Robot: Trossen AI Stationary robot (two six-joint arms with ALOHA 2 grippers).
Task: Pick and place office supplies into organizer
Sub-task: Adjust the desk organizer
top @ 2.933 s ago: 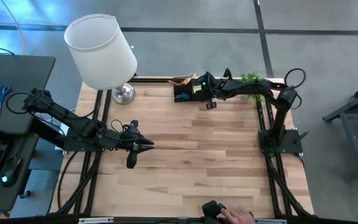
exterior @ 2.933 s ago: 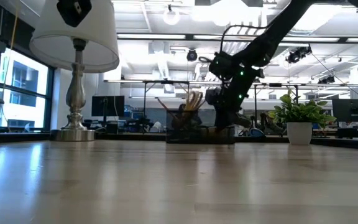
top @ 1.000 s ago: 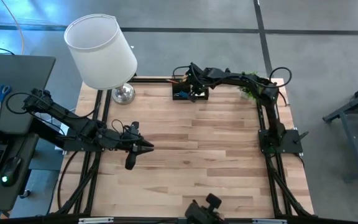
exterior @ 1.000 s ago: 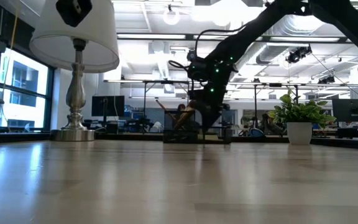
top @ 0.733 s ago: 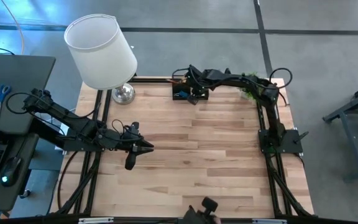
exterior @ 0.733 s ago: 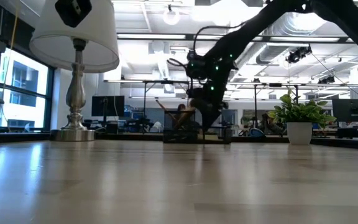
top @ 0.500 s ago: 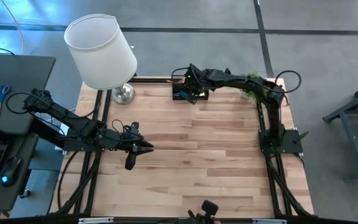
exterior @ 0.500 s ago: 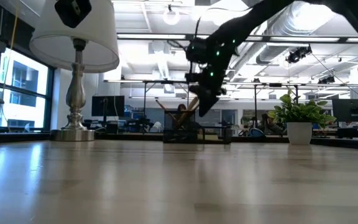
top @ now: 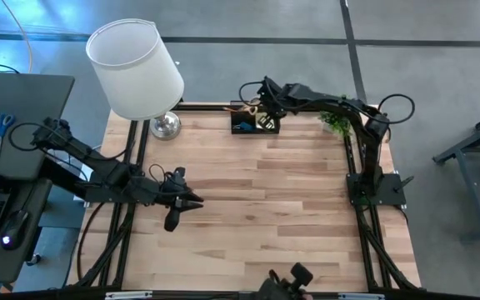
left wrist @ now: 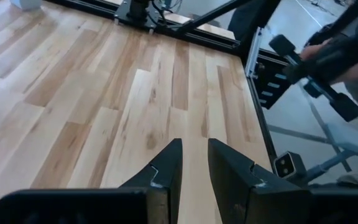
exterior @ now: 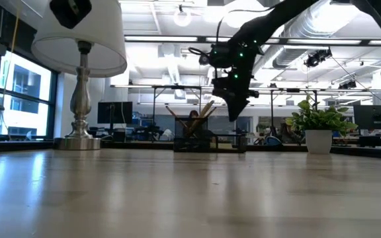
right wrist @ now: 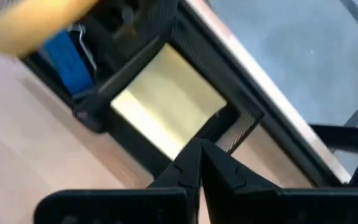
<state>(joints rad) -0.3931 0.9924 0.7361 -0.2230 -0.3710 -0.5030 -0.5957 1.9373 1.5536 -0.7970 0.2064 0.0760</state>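
Right tool (right wrist: 199, 155): fingers pressed together, nothing gripped, held just above the organizer (top: 254, 122).
Sticky-note pad (right wrist: 166, 102): laid in an organizer compartment, directly below the tool.
Organizer: set at the worktop's (top: 257, 200) far edge.
Left tool (left wrist: 194, 163): slightly parted, empty, held over bare worktop.

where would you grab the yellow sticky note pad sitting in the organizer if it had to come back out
Probably by two opposite edges, coming straight down from above. The sticky note pad lies flat in a low compartment of the organizer, whose walls hem its sides, so only the top is open. The right gripper, shut, hangs just over it and would need to open first.
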